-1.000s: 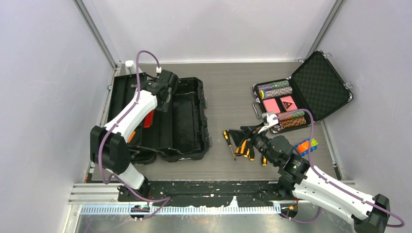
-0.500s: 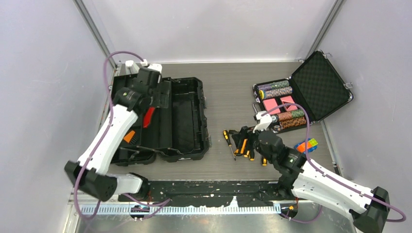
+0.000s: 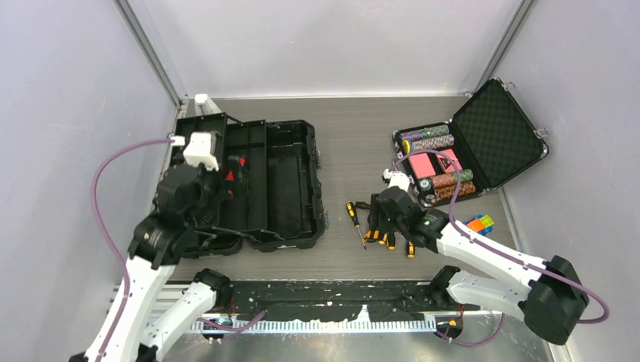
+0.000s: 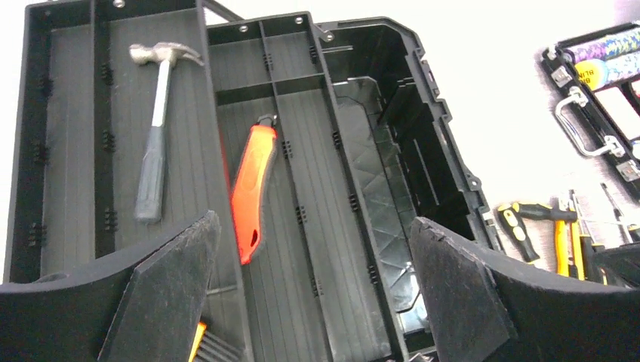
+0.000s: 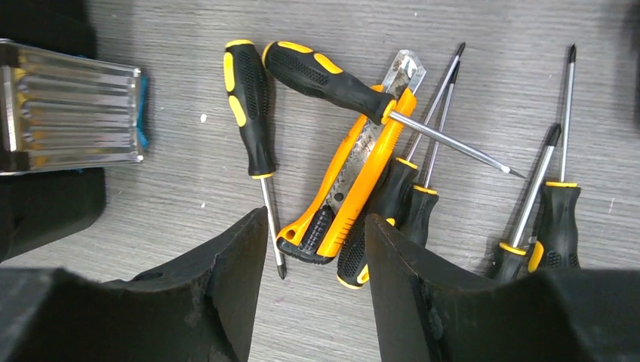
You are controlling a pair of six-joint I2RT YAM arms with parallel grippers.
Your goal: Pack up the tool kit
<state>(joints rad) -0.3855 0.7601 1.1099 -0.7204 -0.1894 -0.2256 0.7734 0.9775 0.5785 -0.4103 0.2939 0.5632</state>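
Under the right gripper (image 5: pixel 315 220), jaws part-open and empty, lies the yellow knife (image 5: pixel 355 181); I'd straddle it squarely, clear of neighbouring screwdrivers (image 5: pixel 249 113).

**A Small Case and a Bright Cube on the Table**

A small black case (image 3: pixel 494 132) lies open on the right side of the grey table (image 3: pixel 362 128). Its lid leans back and has bumpy dark foam inside. Rows of round chips (image 3: pixel 427 140) lie on their sides at the back of the case. More chips (image 3: pixel 453 185) lie at the front. Two pink boxes (image 3: pixel 426 163) sit between the rows. The case has a silver handle (image 4: pixel 581 124) on its left side. A little cube (image 3: pixel 478 225) with many colours rests on the table near the case. Pale walls (image 3: pixel 68 113) stand around the table.
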